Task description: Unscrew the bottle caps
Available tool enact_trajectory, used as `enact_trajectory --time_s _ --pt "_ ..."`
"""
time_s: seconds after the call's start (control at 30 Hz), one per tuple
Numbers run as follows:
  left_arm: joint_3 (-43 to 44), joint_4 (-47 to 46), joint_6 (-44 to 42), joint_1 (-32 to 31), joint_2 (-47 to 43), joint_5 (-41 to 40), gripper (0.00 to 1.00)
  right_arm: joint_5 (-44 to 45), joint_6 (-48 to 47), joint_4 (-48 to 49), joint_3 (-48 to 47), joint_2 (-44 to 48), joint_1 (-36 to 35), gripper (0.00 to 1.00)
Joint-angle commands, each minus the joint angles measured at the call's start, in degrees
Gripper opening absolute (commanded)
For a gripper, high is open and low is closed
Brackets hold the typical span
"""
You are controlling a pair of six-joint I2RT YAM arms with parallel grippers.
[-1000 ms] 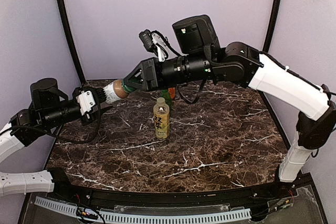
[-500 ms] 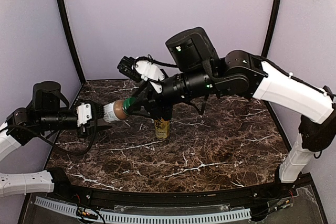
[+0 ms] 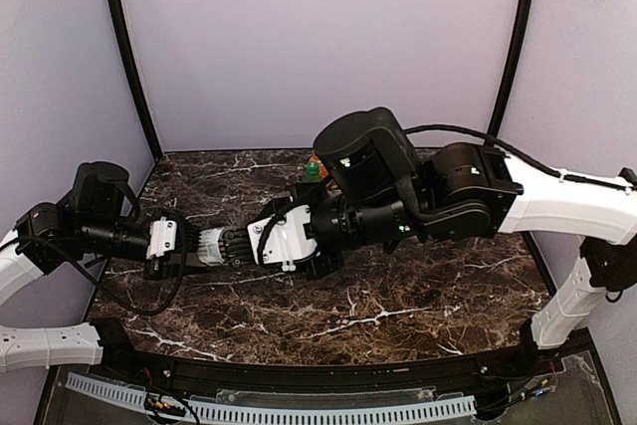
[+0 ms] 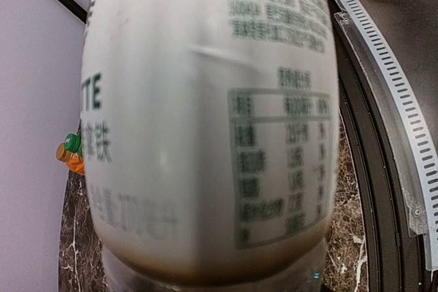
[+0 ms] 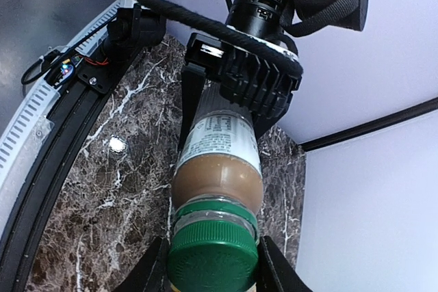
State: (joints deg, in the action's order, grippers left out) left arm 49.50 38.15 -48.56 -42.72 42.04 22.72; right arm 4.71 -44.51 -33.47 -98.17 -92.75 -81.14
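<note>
The clear bottle with a white label and brown drink is held tilted, cap end higher, in the air between both grippers. My left gripper is shut on its lower body; the label fills the left wrist view. My right gripper is shut on its green cap, one finger on each side, with the bottle and my left gripper beyond. The green bottle's cap and the orange bottle show behind my right arm, and small in the left wrist view. The yellow bottle is hidden.
The dark marble table has purple walls on three sides and black corner posts. A white perforated rail runs along the near edge. My bulky right arm spans the middle of the table.
Both arms have come down and the held bottle is a little lower, still well above the table. My right wrist has rolled round the cap. The yellow bottle is now covered.
</note>
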Motion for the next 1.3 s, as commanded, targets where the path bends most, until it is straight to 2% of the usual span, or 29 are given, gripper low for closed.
enact_trajectory --time_s 0.0,0.2,0.3,0.43,0.47,0.53,0.6,0.67,0.83,0.93,1.27 --pt "1.42 2.22 -1.49 -0.55 -0.31 4.29 0.01 4.27 -9.64 7.14 2.04 2.79 -0.55 0.0" --pt "0.7 1.54 -0.99 -0.47 -1.0 2.9 0.01 3.51 -8.39 11.78 3.92 7.68 -0.58 0.0" --pt "0.13 -0.21 0.68 -0.47 -1.36 2.26 0.01 8.61 -3.37 15.59 4.96 10.12 0.32 0.0" --pt "-0.73 -4.39 4.02 -0.45 -1.75 0.62 0.01 22.48 15.22 14.29 2.38 11.19 8.61 0.0" --pt "-0.81 -5.74 4.62 -0.44 -1.77 -0.08 0.01 26.43 21.1 10.7 2.11 11.59 12.3 0.0" --pt "-1.05 -7.47 6.14 -0.48 -1.91 -0.88 0.01 27.68 34.17 1.87 2.27 12.62 22.56 0.0" --pt "-0.96 -8.85 7.79 -0.43 -2.02 -1.54 0.01 26.56 47.62 -6.49 5.12 13.57 31.99 0.0" --pt "-0.72 -9.97 9.42 -0.18 -2.19 -1.99 0.01 22.48 55.52 -11.83 10.31 14.56 41.89 0.0" --pt "-0.22 -12.03 12.81 0.69 -2.4 -2.55 0.01 6.87 64.07 -12.93 27.85 15.46 60.59 0.0" --pt "-0.26 -12.23 12.97 1.02 -2.65 -2.73 0.01 5.83 64.98 -12.09 35.62 13.51 65.24 0.0" --pt "-0.27 -12.44 12.87 1.32 -2.89 -2.81 0.01 1.34 66.62 -2.14 52.79 8.98 72.9 0.0"
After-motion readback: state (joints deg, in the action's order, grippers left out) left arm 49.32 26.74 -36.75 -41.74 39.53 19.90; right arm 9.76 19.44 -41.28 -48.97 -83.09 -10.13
